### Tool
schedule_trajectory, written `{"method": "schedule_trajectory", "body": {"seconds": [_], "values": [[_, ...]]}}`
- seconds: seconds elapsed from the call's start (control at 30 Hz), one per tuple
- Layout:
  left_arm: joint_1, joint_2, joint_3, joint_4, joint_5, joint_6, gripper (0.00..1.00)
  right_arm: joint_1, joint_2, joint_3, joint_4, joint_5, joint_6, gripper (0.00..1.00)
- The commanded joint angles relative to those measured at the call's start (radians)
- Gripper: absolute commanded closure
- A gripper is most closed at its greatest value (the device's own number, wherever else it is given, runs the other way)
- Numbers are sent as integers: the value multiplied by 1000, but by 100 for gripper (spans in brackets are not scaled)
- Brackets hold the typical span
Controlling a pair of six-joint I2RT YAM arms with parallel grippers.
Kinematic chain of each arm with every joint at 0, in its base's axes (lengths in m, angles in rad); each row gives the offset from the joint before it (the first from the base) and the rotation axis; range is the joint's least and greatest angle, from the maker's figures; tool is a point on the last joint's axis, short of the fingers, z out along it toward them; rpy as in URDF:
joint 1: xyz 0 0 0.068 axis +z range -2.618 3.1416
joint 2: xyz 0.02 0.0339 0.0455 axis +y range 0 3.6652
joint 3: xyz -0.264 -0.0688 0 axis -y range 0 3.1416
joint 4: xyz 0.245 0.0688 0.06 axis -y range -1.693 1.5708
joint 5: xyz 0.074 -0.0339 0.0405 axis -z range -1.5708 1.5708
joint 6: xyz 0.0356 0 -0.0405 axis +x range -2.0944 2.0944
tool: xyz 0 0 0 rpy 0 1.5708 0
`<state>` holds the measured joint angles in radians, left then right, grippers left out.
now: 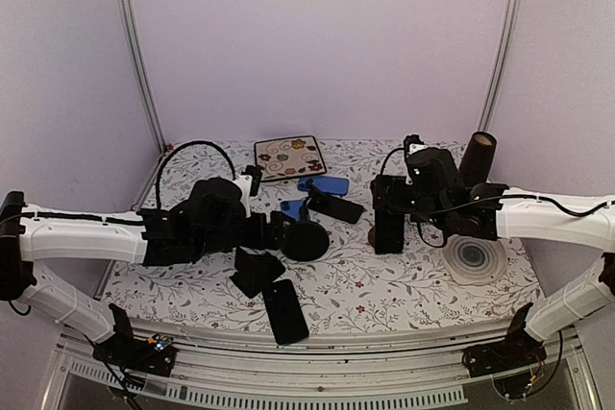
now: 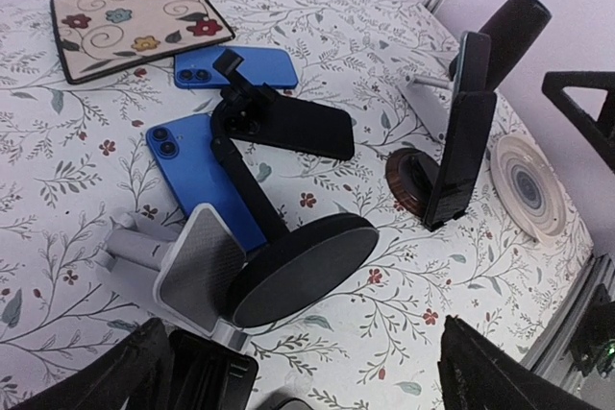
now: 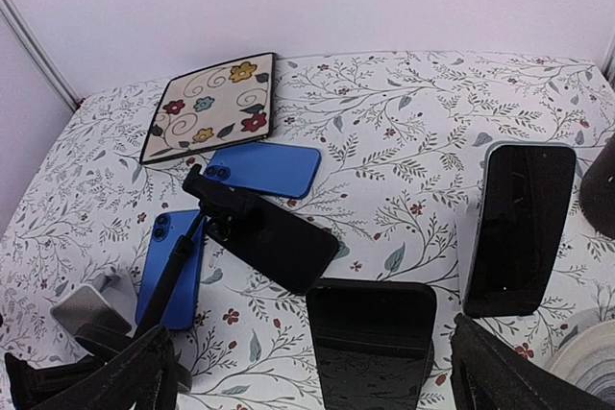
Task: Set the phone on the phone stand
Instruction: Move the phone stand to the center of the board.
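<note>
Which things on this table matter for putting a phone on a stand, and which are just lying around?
For the job:
far blue phone
near blue phone
flat black phone
grey stand
round-based stand, already carrying a mounted black phone
upright black phone, propped on the right

Lying about:
floral tile
ringed disc
dark cylinder
</note>
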<state>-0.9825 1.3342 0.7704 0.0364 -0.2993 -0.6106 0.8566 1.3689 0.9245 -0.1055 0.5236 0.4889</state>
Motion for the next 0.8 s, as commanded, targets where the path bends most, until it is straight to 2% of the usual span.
{"method": "schedule_trajectory", "body": {"seconds": [0.0, 0.17, 0.47, 0.77], "values": [[26, 21, 47, -75, 38, 38, 3, 1, -46, 21, -26, -42, -25, 1], [84, 35, 59, -149, 50, 6, 3, -3, -65, 16, -33, -80, -33, 1], [182, 91, 41, -140, 161, 29, 3, -5, -79, 17, -42, -104, -48, 1], [234, 216, 64, -130, 159, 32, 3, -8, -88, 6, -45, -120, -52, 1]]}}
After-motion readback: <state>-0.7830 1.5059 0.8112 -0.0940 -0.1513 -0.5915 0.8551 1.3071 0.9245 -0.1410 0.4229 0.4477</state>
